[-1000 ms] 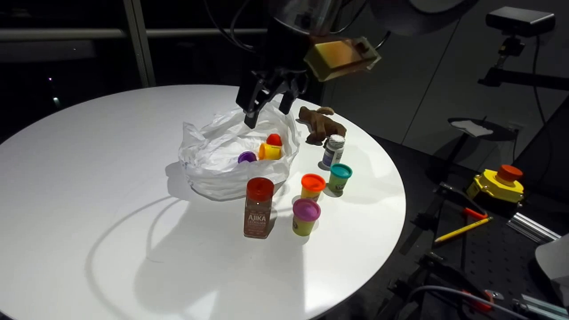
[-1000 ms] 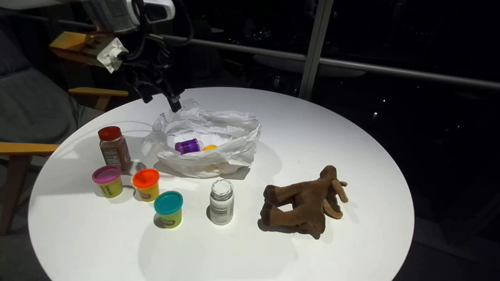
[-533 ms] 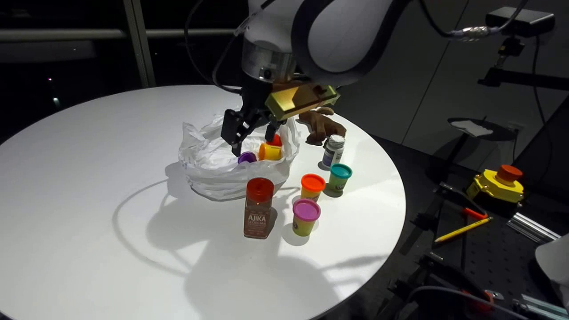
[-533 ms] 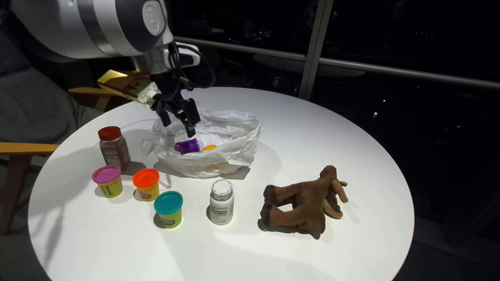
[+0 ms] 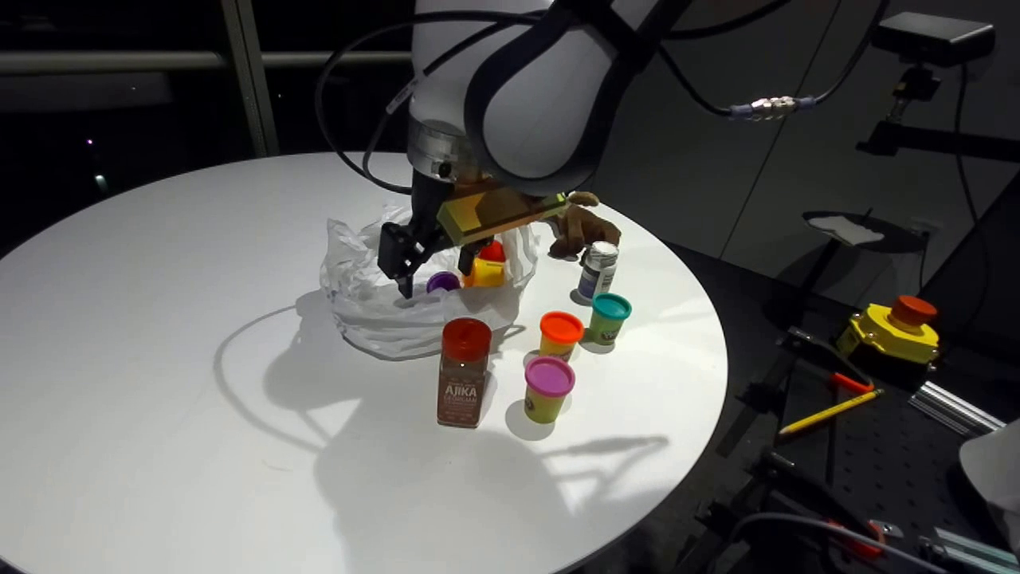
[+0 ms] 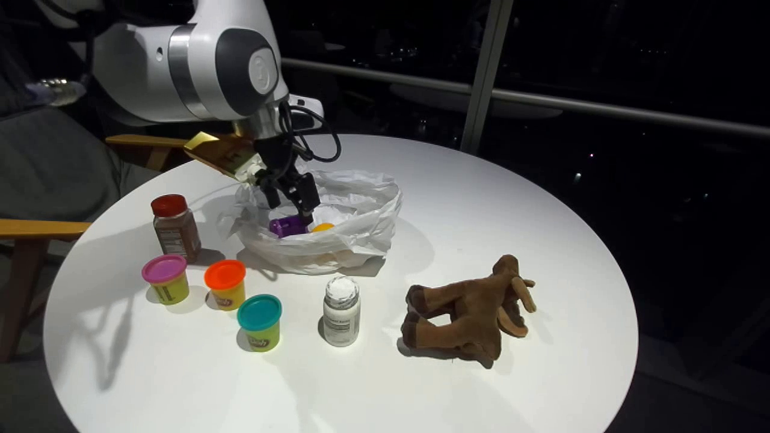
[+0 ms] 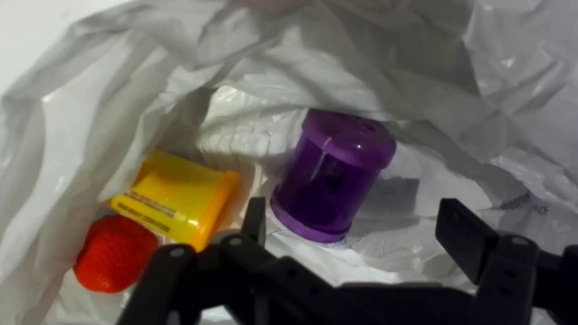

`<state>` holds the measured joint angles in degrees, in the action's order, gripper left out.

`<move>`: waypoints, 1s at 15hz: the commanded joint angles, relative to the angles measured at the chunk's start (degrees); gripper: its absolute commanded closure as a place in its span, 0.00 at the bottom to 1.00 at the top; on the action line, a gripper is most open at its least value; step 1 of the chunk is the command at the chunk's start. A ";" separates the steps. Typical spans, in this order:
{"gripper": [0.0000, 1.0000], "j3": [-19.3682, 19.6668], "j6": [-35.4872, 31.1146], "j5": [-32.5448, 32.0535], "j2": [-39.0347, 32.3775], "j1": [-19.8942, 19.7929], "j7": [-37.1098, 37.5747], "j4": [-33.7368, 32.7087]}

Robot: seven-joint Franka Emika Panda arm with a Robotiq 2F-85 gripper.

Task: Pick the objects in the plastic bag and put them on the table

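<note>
White, crumpled plastic bag (image 6: 307, 255) below the parted, empty black gripper (image 7: 353, 219) could snag if the purple plastic cylinder (image 7: 332, 178) is gripped low.

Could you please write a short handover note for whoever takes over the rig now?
Gripper: open, holding nothing, over the purple jar in the bag.
Also in the bag: yellow cup, red piece.
On the table, apparently done: plush toy, red-lidded jar, white bottle, teal-lidded cup, orange-lidded cup, pink-lidded cup.
Left: move the three bag items to the table; folds may hide more.
</note>
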<state>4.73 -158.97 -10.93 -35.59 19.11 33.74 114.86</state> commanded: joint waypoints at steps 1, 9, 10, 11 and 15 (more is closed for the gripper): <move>0.34 1.36 2.42 2.67 -2.59 1.49 0.22 -3.69; 0.74 5.47 2.43 1.37 -1.29 4.35 4.61 -3.15; 0.74 6.47 2.03 0.71 0.06 5.51 5.56 -2.44; 0.74 7.37 1.73 0.09 1.19 6.61 6.46 -1.90; 0.74 9.73 2.09 -3.76 6.62 11.00 10.30 -0.95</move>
<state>12.14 -156.84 -11.29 -34.28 26.35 40.15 111.62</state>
